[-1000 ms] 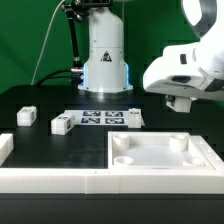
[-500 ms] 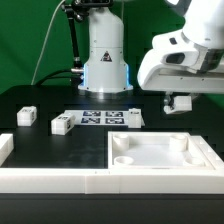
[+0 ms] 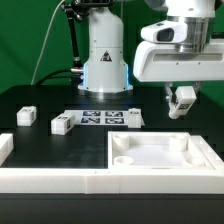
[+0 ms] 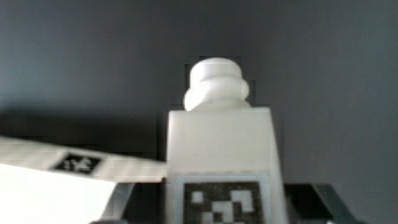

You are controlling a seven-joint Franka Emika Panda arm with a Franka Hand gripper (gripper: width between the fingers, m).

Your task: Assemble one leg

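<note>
My gripper [image 3: 183, 103] is shut on a leg [image 3: 184, 100], a small white block with a tag mark, and holds it in the air at the exterior view's right, above and behind the large white square panel [image 3: 160, 150] with round corner sockets. In the wrist view the leg [image 4: 221, 140] sticks out from between the fingers [image 4: 134, 205], its rounded peg end pointing away, tag face toward the camera. Three more legs lie on the table: one [image 3: 26, 116] at the exterior view's left, one [image 3: 63, 124] beside it, one [image 3: 133, 118] near the panel.
The marker board [image 3: 100, 119] lies on the black table in front of the arm's base [image 3: 105, 60]. A white L-shaped rail [image 3: 40, 178] runs along the front edge. The corner of a white part [image 4: 54, 165] shows in the wrist view.
The arm has turned the gripper downward, carrying the leg with it. The loose legs and the panel have not moved.
</note>
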